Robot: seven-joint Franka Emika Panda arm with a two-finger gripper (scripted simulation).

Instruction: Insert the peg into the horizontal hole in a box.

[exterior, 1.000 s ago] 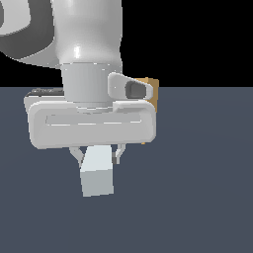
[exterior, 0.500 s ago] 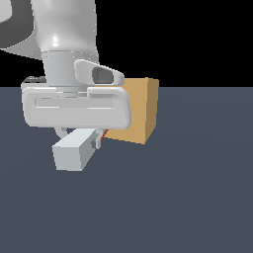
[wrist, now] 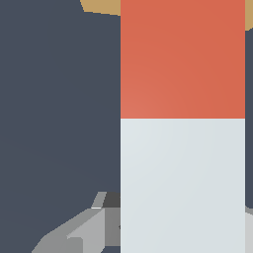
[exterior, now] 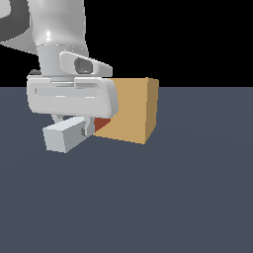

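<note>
My tool (exterior: 71, 126) hangs at centre left of the exterior view, just below my broad white hand housing, and it is clamped on the peg (exterior: 63, 136): one pale finger (exterior: 87, 128) presses the peg's near side, and the other is hidden behind the bar. The peg lies roughly level above the tabletop (exterior: 148, 197), running from lower left toward the centre of the frame. Its pale grey-white end sticks out toward the lower left, its square end face turned to the camera. Its red end (exterior: 101, 123) shows only as a small patch between my finger and the box (exterior: 131, 111).

The box sits on the tabletop at the centre of the exterior view, just to the exterior view's right of my hand, with my housing covering its upper left part. The red end points toward the box's left-facing side. I cannot see the hole from here, so I cannot tell whether the tip has gone into it, merely rests against the face or is still short of it.

In the wrist view the peg (wrist: 183, 185) fills the right half of the frame as a wide band, pale below and red above. A sliver of the tan box (wrist: 101, 6) shows at the top edge beside the red part. Grey finger parts (wrist: 84, 234) show at the bottom, against the peg's pale section.
</note>
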